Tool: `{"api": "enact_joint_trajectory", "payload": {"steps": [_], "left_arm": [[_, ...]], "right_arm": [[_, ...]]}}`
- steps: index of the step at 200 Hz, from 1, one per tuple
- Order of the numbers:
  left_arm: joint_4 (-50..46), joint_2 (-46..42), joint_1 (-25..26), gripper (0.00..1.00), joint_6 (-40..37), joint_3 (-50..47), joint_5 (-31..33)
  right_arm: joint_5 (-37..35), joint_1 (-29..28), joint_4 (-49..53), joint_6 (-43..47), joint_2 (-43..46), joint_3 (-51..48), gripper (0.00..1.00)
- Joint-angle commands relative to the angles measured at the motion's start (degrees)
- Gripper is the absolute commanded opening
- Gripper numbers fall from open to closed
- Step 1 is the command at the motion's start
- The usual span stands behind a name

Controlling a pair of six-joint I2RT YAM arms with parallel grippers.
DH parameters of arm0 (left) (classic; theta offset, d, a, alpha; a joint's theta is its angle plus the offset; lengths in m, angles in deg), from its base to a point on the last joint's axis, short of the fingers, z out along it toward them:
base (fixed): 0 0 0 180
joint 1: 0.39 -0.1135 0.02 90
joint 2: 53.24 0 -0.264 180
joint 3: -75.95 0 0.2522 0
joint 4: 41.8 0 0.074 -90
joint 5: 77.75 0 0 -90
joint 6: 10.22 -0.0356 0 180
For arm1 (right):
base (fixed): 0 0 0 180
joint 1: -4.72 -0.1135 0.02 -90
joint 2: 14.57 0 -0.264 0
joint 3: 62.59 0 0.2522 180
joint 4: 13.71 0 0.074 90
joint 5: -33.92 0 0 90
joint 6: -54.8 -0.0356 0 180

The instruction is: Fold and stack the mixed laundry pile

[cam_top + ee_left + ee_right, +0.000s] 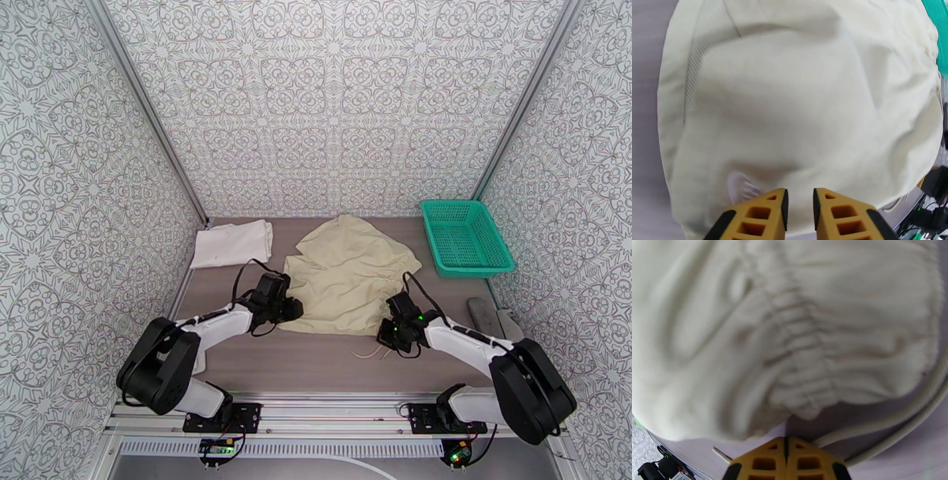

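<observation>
Top view: beige garment (pixel 347 272) spread at centre; white T-shirt (pixel 231 243) folded, far left.
Left wrist: left gripper (pixel 799 193) jaws slightly apart over the near hem; cloth looks soft and light.
Right wrist: right gripper (pixel 787 439) closed beside drawstring (pixel 884 421); probably best held at the gathered waistband (pixel 802 358).

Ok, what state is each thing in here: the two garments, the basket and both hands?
White T-shirt: folded, lying flat at the far left.
Beige garment: unfolded, spread out and rumpled.
Drawstring: loose, trailing past the garment's edge.
Teal basket: upright, empty.
Left hand: fingers slightly apart over the beige garment's near edge.
Right hand: shut, beside the drawstring.
</observation>
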Motion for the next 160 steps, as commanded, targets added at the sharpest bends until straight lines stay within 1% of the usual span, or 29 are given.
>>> {"api": "enact_joint_trajectory", "payload": {"steps": [1, 41, 45, 55, 79, 99, 123, 160], "left_arm": [[3.6, 2.1, -1.4, 0.24, 0.0, -1.4, -1.8], [5.7, 2.7, -2.7, 0.24, 0.6, -3.4, -2.8], [5.7, 2.7, -2.7, 0.24, 0.5, -3.4, -2.8], [5.8, 2.6, -2.8, 0.23, 0.4, -3.6, -2.9], [6.4, 2.2, -3.1, 0.23, 0.6, -4.1, -3.1], [6.6, 2.2, -3.2, 0.23, 0.6, -4.3, -3.3], [6.7, 1.9, -3.3, 0.24, 0.4, -4.7, -3.6], [6.8, 0.4, -3.1, 0.24, 0.6, -6.1, -4.3]], "right_arm": [[-5.1, 1.5, 3.1, -1.6, 0.5, -2.3, 0.00], [-12.4, 6.0, 12.0, -5.3, 4.5, -1.3, 0.00], [-13.6, 6.2, 13.4, -7.6, 5.1, -0.8, 0.00], [-16.3, 6.9, 16.2, -9.6, 6.4, 0.2, 0.00], [-18.6, 10.3, 18.8, -12.8, 7.5, 1.3, 0.00], [-18.3, 14.1, 17.5, -12.1, 4.5, 2.2, 0.00], [-19.2, 18.1, 17.1, -11.4, -1.3, 5.4, 0.00], [-20.2, 22.4, 13.5, -9.8, -10.6, 12.4, 0.00]]}}
